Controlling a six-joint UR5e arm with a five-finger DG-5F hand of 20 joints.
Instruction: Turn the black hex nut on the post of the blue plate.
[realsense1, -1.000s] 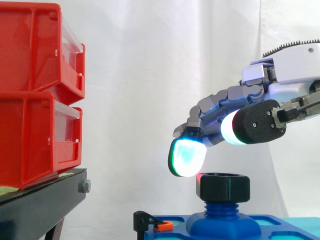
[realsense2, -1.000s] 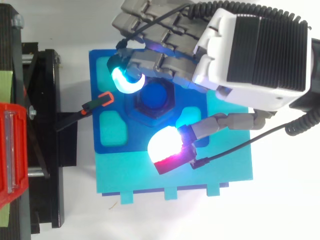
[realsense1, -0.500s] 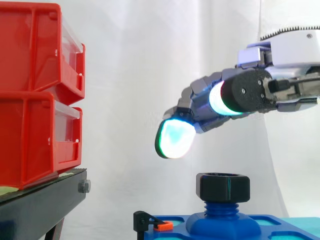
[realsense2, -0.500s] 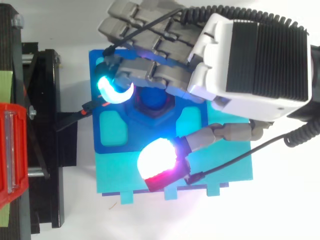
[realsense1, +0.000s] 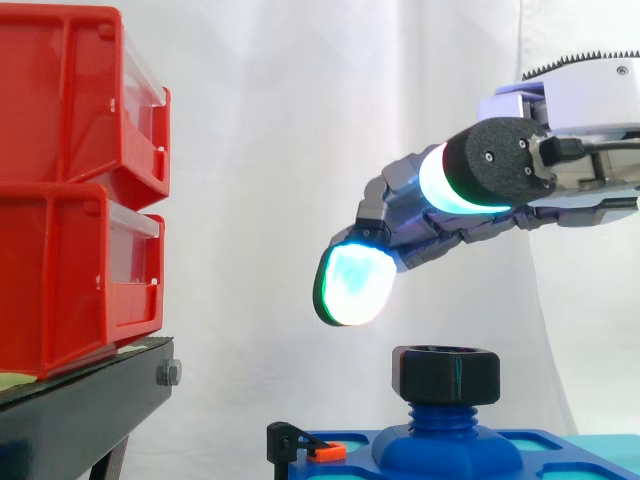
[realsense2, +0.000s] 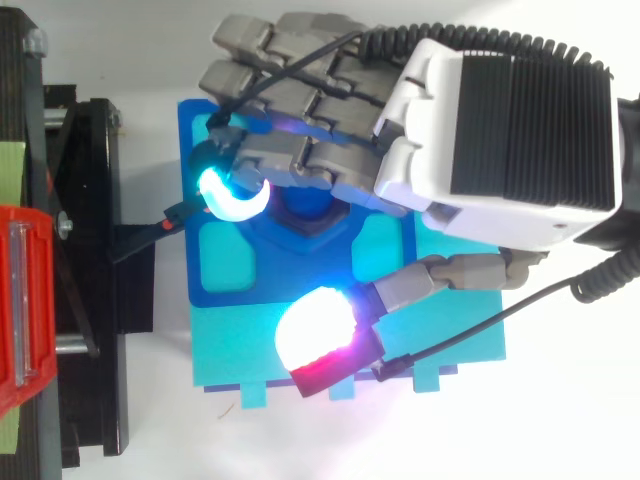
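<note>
Hand (realsense1: 432, 214) hovers relaxed above black hex nut (realsense1: 446, 375), not touching

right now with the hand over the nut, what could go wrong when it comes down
The hand hangs open above the black hex nut; in the side view its fingertip sits left of it, so a straight descent might miss the flats or press the top. That fingertip could snag the orange-tipped clip at the edge of the blue plate.

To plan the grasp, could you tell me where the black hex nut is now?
In the side view the black hex nut sits on the blue post at lower right, above the blue plate and apart below the hand.
</note>
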